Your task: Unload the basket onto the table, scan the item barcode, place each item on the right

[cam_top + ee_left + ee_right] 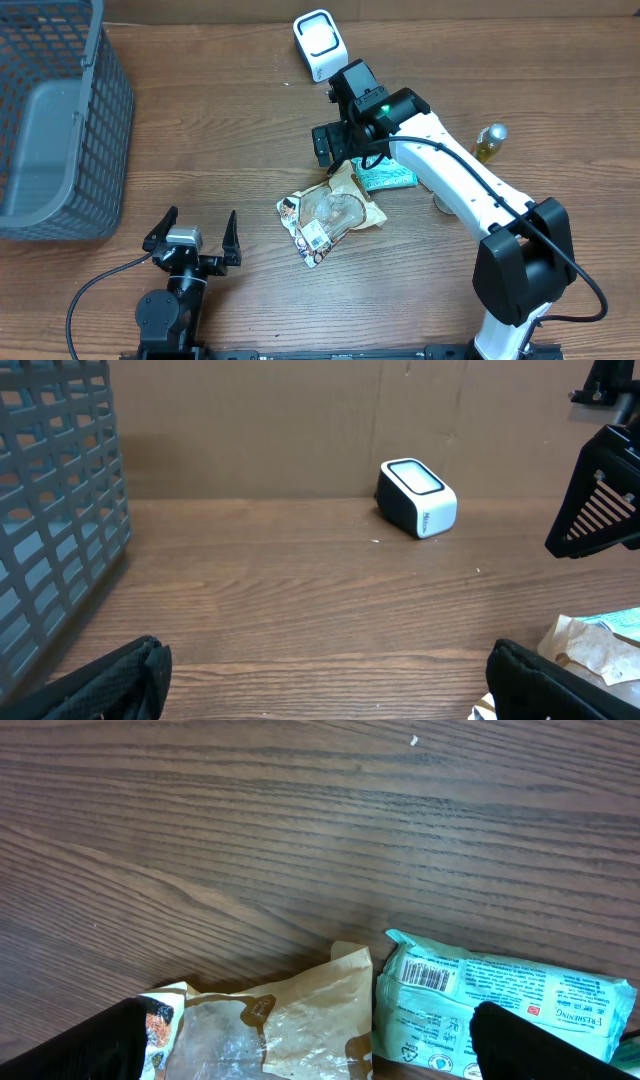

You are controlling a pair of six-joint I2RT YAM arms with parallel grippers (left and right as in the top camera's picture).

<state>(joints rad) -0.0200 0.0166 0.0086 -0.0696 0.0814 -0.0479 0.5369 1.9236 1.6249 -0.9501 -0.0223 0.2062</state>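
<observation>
Surface (230, 110) of brown wood carries everything, and most of it is bare, which leaves me room to work. Basket (105, 120), the biggest thing on it, stands at the far left, well apart from the items. I judge it is there to take things once scanned, so it does not matter yet.

My right arm (470, 190) reaches out over the middle because the goods lie there. A crumpled brown bag (335, 208) lies flat, touching a teal pack (392, 180) just beside it. The pack lies with its barcode (425, 977) facing up, plain in my right wrist view. The bag shows a white label (318, 237) near its front end, too small to read. Which of the two is meant I cannot tell.

The scanner (318, 42) sits at the far edge with its window tilted up and toward me, so a code should be held face down over it. A small bottle (489, 142) stands off to the right.

My right end effector (338, 150) hovers over where bag and pack meet, spread fully wide and holding nothing, ready to descend. My left end effector (200, 218) rests near the front edge, equally wide and empty, kept clear of the right arm's path.
</observation>
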